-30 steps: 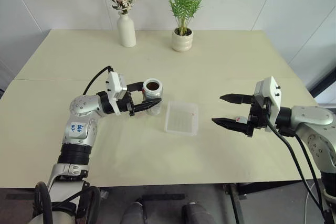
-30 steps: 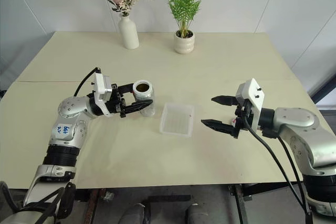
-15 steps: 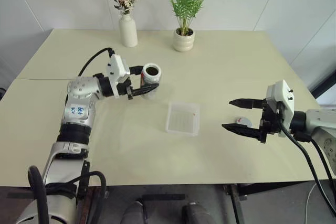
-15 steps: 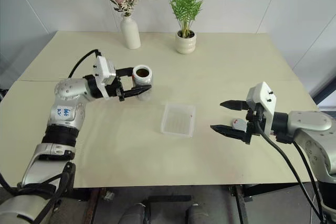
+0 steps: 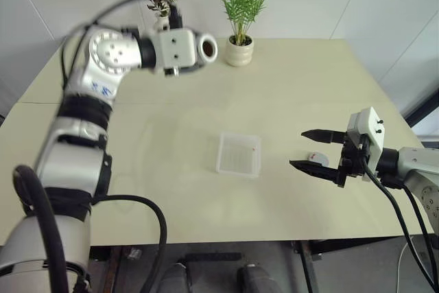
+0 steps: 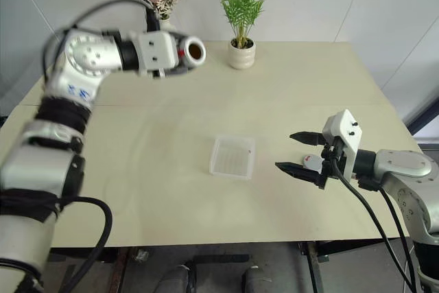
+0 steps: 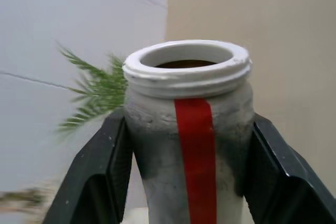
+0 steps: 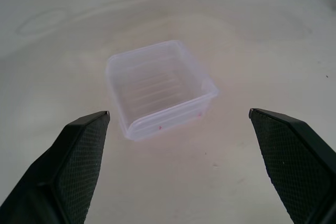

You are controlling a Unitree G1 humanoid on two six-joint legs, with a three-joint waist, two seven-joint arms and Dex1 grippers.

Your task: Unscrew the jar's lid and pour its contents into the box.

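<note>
Clear plastic, the box [image 5: 239, 155] waits mid-counter [image 5: 288, 87] while the left claw [image 7: 184, 182], clamped on the lidless jar [image 5: 206, 49], tips it high beside the potted plant; the right claw [image 5: 315, 156] gapes empty over the lid [image 5: 317, 158].

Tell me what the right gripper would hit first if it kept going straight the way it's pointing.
Probably the box. It sits straight ahead of the open right gripper in its wrist view, with bare table between them. The gripper's height is hard to judge, so it might pass above it.
</note>
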